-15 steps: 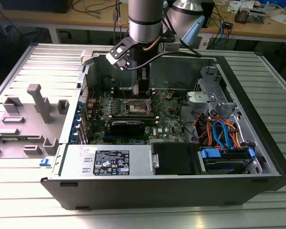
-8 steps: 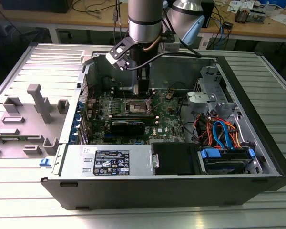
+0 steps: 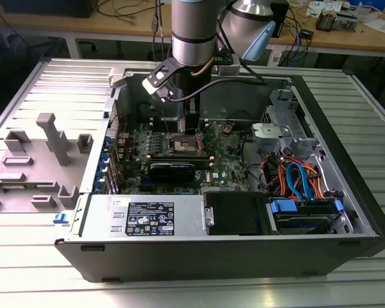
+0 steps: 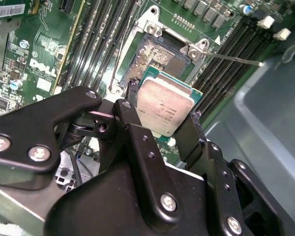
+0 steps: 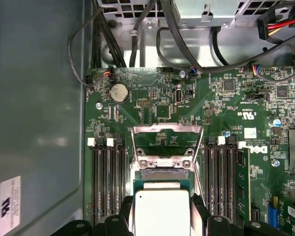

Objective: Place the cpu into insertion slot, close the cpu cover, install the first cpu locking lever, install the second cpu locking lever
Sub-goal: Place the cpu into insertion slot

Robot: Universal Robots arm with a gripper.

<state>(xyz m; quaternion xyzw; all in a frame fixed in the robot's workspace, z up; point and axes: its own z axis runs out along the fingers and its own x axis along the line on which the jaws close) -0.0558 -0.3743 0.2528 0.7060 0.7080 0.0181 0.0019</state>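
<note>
Black fingers [image 4: 132,105] are clamped on opposite edges of the cpu [image 4: 160,101], so the gripper [image 4: 163,112] has a firm hold on the chip, silvery lid facing the camera. In the first wrist view it's the same story: the gripper [image 5: 162,219] pinches the cpu [image 5: 161,209] from both sides. Just past the chip lies the insertion slot [image 4: 155,54], bare, its contact field exposed. The cpu overlaps the slot's near edge, and whether it touches I cannot tell. The cpu cover [image 5: 167,129] stands swung open beyond the slot, a thin metal frame with its window showing the board behind it. One locking lever [image 4: 236,60] juts out as a thin rod, unlatched. Dark memory slots [image 5: 105,182] flank the socket on either side, all on the green motherboard [image 5: 152,105]. In the exterior view, the arm [image 3: 194,38] drops from the upper middle of the frame into the open computer case [image 3: 179,256].
</note>
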